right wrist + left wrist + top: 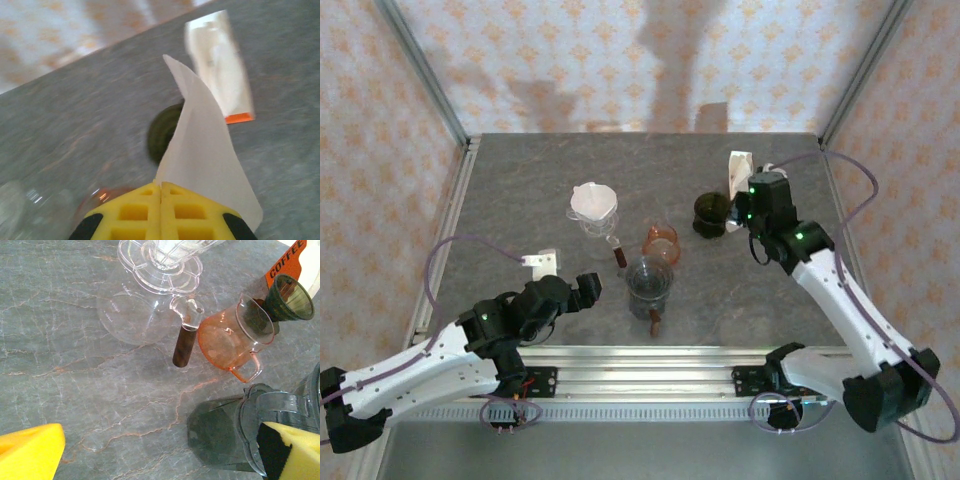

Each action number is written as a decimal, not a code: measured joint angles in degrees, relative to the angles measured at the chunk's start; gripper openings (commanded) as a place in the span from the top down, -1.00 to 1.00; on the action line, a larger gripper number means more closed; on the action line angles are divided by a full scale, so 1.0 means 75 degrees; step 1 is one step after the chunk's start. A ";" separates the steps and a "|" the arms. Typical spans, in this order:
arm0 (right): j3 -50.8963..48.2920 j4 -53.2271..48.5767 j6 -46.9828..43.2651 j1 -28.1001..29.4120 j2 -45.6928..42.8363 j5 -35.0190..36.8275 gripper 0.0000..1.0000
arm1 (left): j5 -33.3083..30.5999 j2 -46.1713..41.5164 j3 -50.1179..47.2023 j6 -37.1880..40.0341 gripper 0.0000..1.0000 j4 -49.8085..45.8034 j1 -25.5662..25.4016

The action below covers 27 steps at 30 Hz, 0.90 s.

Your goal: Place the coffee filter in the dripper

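Note:
My right gripper (160,187) is shut on the lower edge of a white paper coffee filter (205,155), which stands up folded flat from the closed pads. Behind the filter sits the dark green dripper (161,134), partly hidden by it. From above, the right gripper (738,208) hangs just right of that dripper (711,213) at the back right of the table. My left gripper (588,290) is open well above the table at the near left, and its yellow fingers (30,452) hold nothing.
A clear dripper on a glass carafe (593,208) holds a white filter at the centre-left. An orange glass pitcher (660,243) and a smoky grey pitcher (649,283) stand mid-table. A filter pack (740,170) stands behind the green dripper. Metal posts frame the table's corners.

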 measured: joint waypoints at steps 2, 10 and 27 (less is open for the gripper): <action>0.0055 -0.0294 -0.0108 0.0446 -0.0256 -0.0399 1.00 | 0.0000 -0.0050 0.0003 0.0000 -0.99 0.0000 0.0000; 0.1035 -0.1967 -0.0498 0.2203 -0.0300 -0.1999 1.00 | -0.0017 -0.0134 0.0003 0.0000 -0.99 -0.0006 0.0003; 0.3427 -0.4931 -0.0685 0.3844 0.1547 -0.2218 1.00 | -0.0058 -0.0128 0.0003 0.0000 -0.99 -0.0003 0.0003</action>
